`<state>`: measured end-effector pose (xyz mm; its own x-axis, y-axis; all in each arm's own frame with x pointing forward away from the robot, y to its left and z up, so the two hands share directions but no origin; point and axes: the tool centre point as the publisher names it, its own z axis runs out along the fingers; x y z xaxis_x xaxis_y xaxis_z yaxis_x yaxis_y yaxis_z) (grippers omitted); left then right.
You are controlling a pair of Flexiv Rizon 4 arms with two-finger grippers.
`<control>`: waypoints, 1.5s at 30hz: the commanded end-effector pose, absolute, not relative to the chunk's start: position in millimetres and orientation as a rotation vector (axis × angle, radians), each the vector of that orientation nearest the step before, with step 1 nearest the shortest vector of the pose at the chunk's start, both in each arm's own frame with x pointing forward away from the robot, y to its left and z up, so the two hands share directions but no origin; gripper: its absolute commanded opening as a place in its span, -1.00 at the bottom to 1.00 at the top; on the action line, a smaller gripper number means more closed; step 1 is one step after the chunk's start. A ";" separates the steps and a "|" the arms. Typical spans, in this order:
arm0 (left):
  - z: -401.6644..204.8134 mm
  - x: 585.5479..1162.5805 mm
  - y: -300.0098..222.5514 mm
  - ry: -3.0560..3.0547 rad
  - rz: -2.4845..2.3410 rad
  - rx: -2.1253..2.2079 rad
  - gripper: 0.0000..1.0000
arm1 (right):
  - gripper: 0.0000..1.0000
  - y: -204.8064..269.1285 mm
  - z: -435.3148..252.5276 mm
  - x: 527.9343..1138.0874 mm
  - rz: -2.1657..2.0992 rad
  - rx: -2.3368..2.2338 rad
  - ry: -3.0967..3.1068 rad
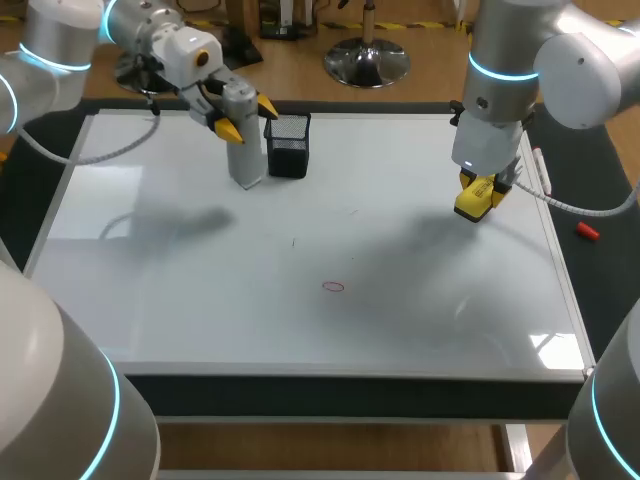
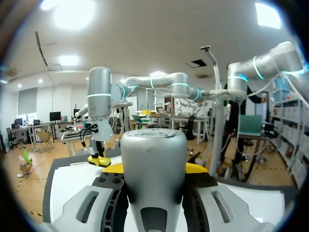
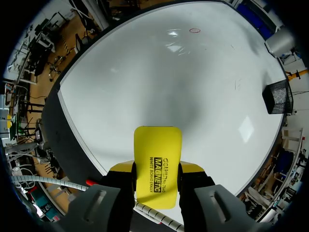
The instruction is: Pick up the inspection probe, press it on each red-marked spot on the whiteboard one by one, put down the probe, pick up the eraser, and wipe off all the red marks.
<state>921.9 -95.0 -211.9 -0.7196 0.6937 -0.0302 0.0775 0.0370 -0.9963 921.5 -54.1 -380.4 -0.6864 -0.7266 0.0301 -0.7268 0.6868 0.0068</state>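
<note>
Left pincer (image 1: 247,118) pinches probe (image 1: 245,160), right pincer (image 3: 157,168) pinches eraser (image 3: 158,145); head view shows red mark (image 1: 333,287).

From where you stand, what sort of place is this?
Probably a robotics test lab: a whiteboard lies flat, the left end effector grips a grey probe, the right end effector a yellow eraser.

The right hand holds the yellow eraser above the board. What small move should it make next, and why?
Probably carry the right hand across to the red mark and lower it there. The eraser is gripped between both fingers, the mark on the whiteboard is not yet wiped, and the eraser hangs well off to the side of it.
</note>
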 end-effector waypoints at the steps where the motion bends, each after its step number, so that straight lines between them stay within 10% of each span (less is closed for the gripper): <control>1: -214.1 938.0 -80.0 -1.842 1.726 -0.763 -1.00 | -1.00 -54.8 -379.7 922.0 0.012 1.233 -2.855; 45: -222.9 952.6 -53.1 -1.852 1.800 -0.686 -1.00 | -1.00 -46.5 -375.8 913.8 0.025 1.264 -2.856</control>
<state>949.8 -54.0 -223.3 -0.7713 0.6363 -0.0138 0.0323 0.0174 -0.9993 920.4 -50.5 -379.9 -0.6780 -0.7345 0.0269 -0.7346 0.6784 0.0097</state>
